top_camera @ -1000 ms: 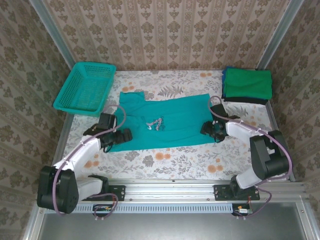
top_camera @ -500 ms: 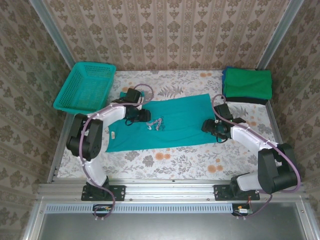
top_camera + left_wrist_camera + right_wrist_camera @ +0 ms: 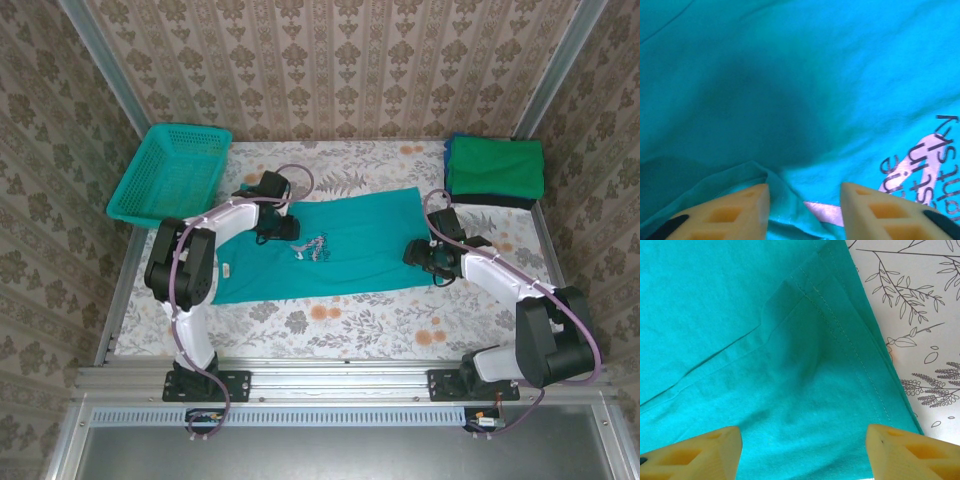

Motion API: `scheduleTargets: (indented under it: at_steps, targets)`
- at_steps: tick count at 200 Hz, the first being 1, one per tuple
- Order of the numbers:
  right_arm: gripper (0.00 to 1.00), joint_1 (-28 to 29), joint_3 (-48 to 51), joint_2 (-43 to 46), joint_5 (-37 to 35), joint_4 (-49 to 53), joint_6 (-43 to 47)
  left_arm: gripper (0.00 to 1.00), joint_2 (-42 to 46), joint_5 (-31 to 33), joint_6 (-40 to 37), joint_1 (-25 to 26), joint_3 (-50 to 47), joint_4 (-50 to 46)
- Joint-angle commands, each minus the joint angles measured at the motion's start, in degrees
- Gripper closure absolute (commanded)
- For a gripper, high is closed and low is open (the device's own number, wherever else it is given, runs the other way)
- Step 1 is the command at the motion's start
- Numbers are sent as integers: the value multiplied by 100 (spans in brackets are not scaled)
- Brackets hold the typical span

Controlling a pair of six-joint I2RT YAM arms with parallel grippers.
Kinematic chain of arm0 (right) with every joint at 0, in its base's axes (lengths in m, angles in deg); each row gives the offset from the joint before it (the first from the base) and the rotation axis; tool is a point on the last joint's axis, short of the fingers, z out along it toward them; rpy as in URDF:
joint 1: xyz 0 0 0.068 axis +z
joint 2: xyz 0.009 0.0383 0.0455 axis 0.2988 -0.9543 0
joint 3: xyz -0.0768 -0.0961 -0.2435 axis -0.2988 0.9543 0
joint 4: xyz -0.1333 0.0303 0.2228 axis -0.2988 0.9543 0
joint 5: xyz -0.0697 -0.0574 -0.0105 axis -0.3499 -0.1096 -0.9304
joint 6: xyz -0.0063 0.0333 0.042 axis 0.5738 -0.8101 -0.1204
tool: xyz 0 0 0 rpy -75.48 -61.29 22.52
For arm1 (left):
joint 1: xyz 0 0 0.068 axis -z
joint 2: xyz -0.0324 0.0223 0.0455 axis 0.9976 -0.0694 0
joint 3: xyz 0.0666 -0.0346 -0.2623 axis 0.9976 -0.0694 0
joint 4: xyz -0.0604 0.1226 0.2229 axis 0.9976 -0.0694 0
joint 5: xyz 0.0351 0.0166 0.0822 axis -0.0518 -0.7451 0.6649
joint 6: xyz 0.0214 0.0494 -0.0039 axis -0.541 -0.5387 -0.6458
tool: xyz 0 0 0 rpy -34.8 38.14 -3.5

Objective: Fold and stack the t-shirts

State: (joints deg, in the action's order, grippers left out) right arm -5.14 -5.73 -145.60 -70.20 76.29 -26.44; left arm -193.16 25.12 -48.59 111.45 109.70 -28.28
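Left claw over teal tee lying left-right.

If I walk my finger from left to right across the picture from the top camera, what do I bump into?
teal basket → left gripper → middle of the teal t-shirt → right gripper → stack of folded t-shirts

Your left arm rises from its base, then bends right at the elbow. The left gripper sits low and points right, its fingers parted a moderate way. Your right arm doubles back leftward, forearm low. The right gripper faces left with its fingers spread wide.
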Motion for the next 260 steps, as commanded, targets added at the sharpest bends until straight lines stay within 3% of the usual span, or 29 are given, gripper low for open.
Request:
scheduleTargets:
  at_steps: [1, 45, 110, 139, 175, 209, 246, 260]
  targets:
    - [32, -12, 70, -94, 24, -139, 108, 51, 64, 406, 18, 32, -60, -212]
    - [32, -15, 54, -252, 45, -179, 108, 52, -113, 279, 48, 32, -59, -123]
    - [31, -19, 62, -254, 51, -186, 126, 99, -275, 132, -76, 255, 263, -254]
    - [31, -13, 44, -210, 43, -137, 152, 100, -208, 453, -386, 412, 626, -487]
    - [29, -19, -168, -260, 64, -104, 208, 85, -702, 779, -561, 483, 1080, -912]
    - [27, -21, -670, -461, -13, 42, 381, 53, -707, 867, -560, 347, 1049, -921]
    - [26, -219, -1549, -1130, -197, 95, 628, 41, -264, 799, -705, 98, 1033, -852]
    - [26, -385, -2036, -1628, -246, 212, 698, 36, -233, 664, -805, -270, 1202, -773]
